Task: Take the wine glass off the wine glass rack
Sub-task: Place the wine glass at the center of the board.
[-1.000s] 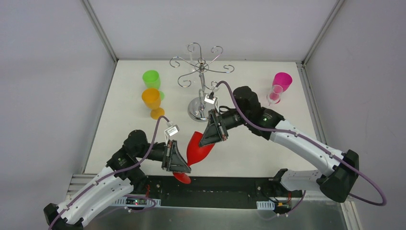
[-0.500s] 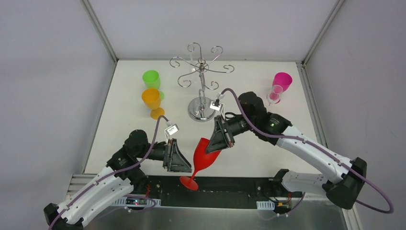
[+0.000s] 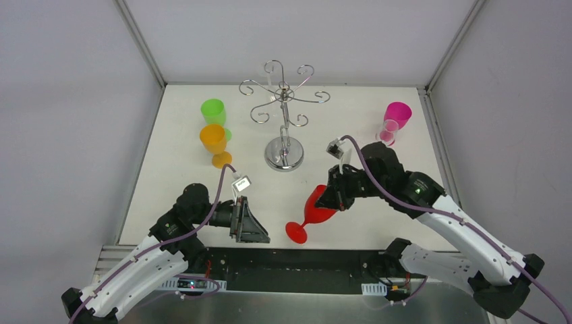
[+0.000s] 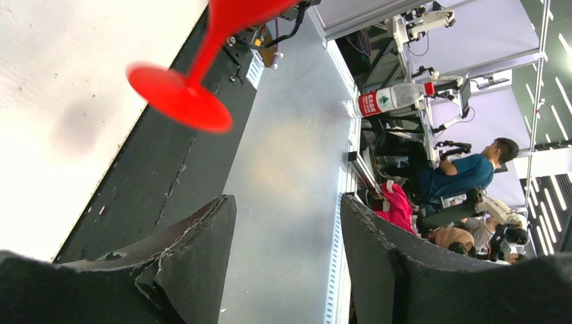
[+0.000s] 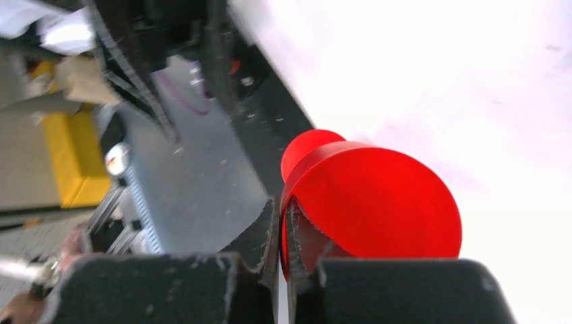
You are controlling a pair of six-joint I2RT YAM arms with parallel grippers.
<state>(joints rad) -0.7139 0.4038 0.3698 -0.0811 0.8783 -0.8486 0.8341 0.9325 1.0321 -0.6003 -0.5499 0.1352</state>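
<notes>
Red glass is off the rack, approx 5 o'clock from it, by the front edge of the table. It's tilted, bowl twd 1 o'clock, foot twd 7, w/ rim pinched in R gripper. I can't tell if the foot touches. Rack is chrome wire w/ round mirror base & scroll arms, upright at 12 o'clock, centre-back.

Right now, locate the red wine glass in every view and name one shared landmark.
Top external: red wine glass low, right of centre, tilted.
Left wrist: its foot and stem, top left.
Right wrist: its bowl, centre right.
Shared landmark: black strip beside the glass's foot.
</notes>
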